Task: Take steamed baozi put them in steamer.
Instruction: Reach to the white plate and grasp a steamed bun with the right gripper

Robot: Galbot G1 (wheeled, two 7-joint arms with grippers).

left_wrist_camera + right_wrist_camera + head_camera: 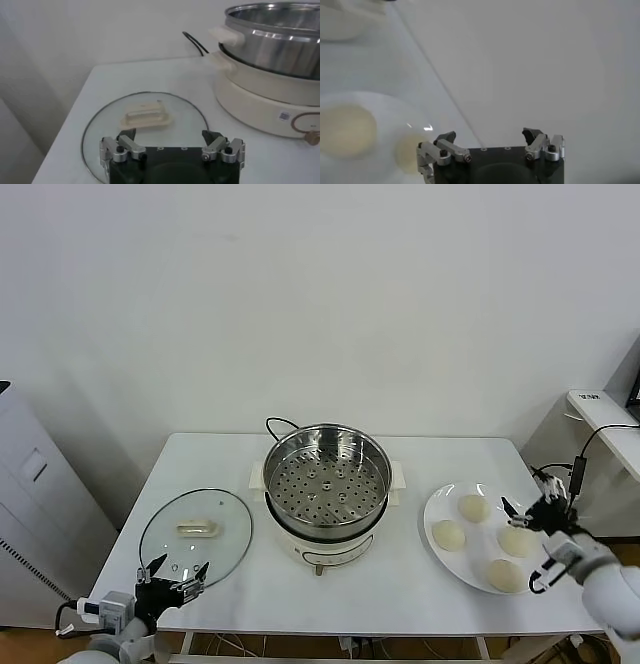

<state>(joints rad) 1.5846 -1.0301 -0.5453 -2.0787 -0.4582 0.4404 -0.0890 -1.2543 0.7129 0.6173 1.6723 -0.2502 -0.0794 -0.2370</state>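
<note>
Four cream-white baozi lie on a flat white plate at the table's right: one at the back, one at the left, one at the right, one at the front. The steel steamer with its perforated bottom stands empty on a white cooker base at the table's middle. My right gripper is open, just right of the plate above its right edge; its wrist view shows two baozi at the side. My left gripper is open and empty at the front left, by the glass lid.
A round glass lid with a cream handle lies flat at the table's left, also in the left wrist view. The cooker's black cord loops behind the steamer. A white cabinet stands left of the table, a white shelf right.
</note>
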